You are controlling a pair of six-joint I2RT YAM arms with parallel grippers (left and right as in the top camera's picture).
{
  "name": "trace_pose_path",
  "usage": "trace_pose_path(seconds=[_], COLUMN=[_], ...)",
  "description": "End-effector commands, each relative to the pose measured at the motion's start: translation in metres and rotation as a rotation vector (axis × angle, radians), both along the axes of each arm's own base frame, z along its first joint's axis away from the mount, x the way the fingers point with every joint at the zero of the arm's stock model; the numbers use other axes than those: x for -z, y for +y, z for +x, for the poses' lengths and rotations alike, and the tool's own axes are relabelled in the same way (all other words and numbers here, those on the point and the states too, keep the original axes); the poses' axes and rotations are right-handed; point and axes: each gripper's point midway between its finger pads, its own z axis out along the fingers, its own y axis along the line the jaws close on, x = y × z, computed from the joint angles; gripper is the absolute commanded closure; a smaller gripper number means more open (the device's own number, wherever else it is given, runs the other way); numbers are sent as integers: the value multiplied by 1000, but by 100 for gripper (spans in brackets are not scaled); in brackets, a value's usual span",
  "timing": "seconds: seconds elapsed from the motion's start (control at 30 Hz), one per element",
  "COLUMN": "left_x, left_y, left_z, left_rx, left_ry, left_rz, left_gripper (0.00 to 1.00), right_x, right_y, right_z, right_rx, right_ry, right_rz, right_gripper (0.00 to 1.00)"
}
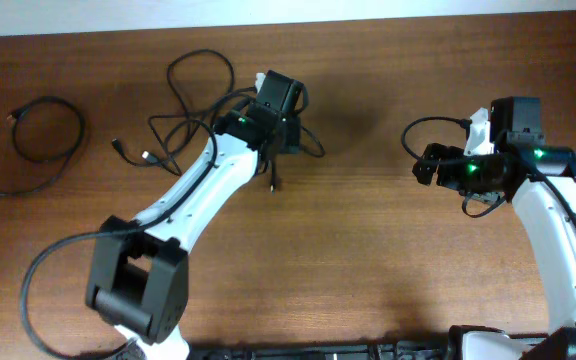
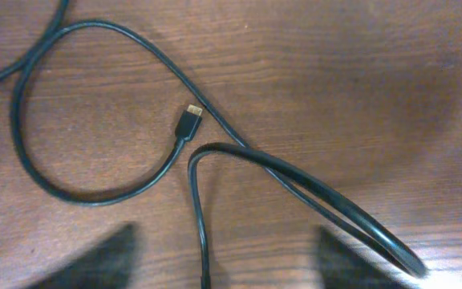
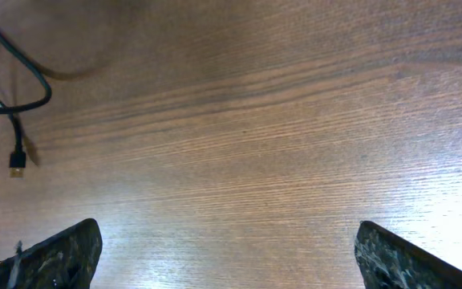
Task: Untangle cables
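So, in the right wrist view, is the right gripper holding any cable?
No, the right gripper stands open and empty, and the nearest cable lies apart from it at the far left edge of the view.

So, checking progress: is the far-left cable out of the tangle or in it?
Out: the looped cable lies alone, well apart from the tangle.

no legible text or labels, seemingly
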Motion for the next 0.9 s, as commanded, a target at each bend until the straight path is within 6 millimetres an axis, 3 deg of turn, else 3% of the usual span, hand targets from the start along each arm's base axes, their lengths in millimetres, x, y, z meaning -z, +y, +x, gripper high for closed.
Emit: trace_pose_path(seconds=[0.0,0.17,0.37,0.53,0.6,0.67,0.8,0.87], left_x=[32,76,88,111,125,134,142,143], left_y=[6,7,7,5,9,11,12,3], left_z=[8,31,75,80,72,64,52,48], left_rx=[20,-29,-90,-90,-89,-115,-141,-114], left_ry=[38,37,-100,-99,-53,-11,54,78], left_rz=[67,57,-12,-14,10,9,-10,-52], left_gripper=[3,0,1,1,12,16,71,85], right_x=[6,7,7,7,7,7,7,7], right_y=[-2,-2,-2,-3,-3,-3,-3,-3], right_z=[1,1,-1,-1,-1,0,0,0], right_rx=[9,9,9,10,10,10,10,10], right_ry=[20,24,31,31,30,28,28,28], right_rz=[-5,-5,-5,-7,-7,-7,-7,-7], right_gripper=[1,1,1,1,1,1,1,1])
